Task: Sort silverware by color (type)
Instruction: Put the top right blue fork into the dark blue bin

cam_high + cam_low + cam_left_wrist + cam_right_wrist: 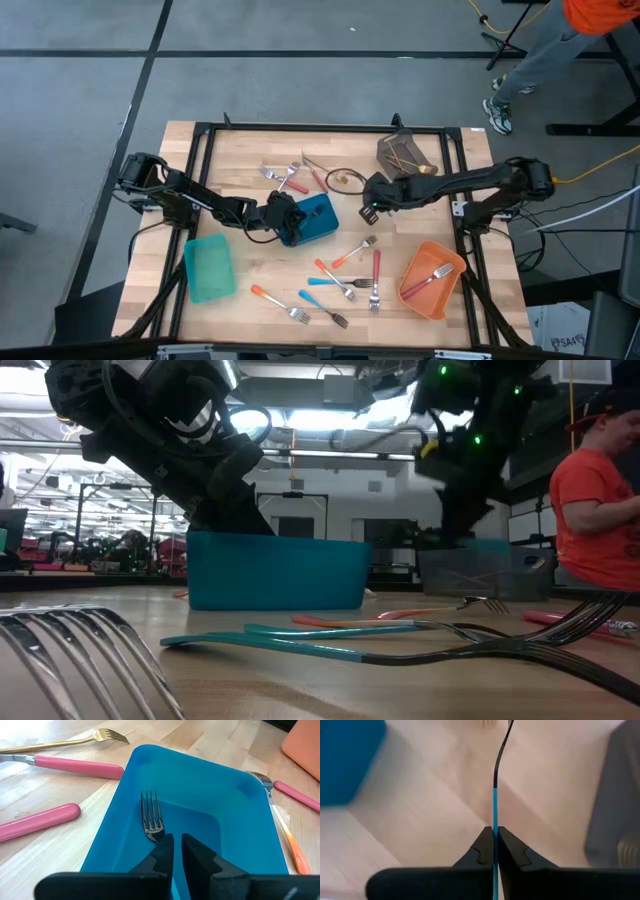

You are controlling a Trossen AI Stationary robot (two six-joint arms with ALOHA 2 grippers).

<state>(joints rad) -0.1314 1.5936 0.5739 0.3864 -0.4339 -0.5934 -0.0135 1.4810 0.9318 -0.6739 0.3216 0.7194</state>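
Note:
The blue bin [318, 222] stands mid-table. My left gripper [177, 845] reaches into its near-left end, the fingers a narrow gap apart, with a dark, blue-handled fork [151, 815] just ahead of them inside the bin [200, 785]. To the bin's right, my right gripper [368, 210] hangs above the wood, shut on a blue-handled utensil [495, 805]. Loose silverware with orange, pink and blue handles [345, 275] lies on the near half of the table, and more pieces [290, 178] lie beyond the blue bin. My left gripper has the fork by its handle, which runs back behind one fingertip [165, 847], so the place of contact is hidden. The fingers slant down into the bin from the table's left. The fork's tines [150, 800] point ahead over the bin's floor. My right gripper pinches the utensil's blue handle [495, 820] between its two fingers by the flat faces. The fingers point steeply down and lie along the handle. A stretch of handle and the dark neck [499, 760] reach out past the fingertips, and the head runs out of the picture.
A teal bin [210, 270] sits near left. An orange bin [432, 282] holding a red-handled fork sits near right. A grey bin [405, 152] with gold pieces sits far right. A black frame [320, 128] rims the table. A person [600, 510] stands beyond the right side.

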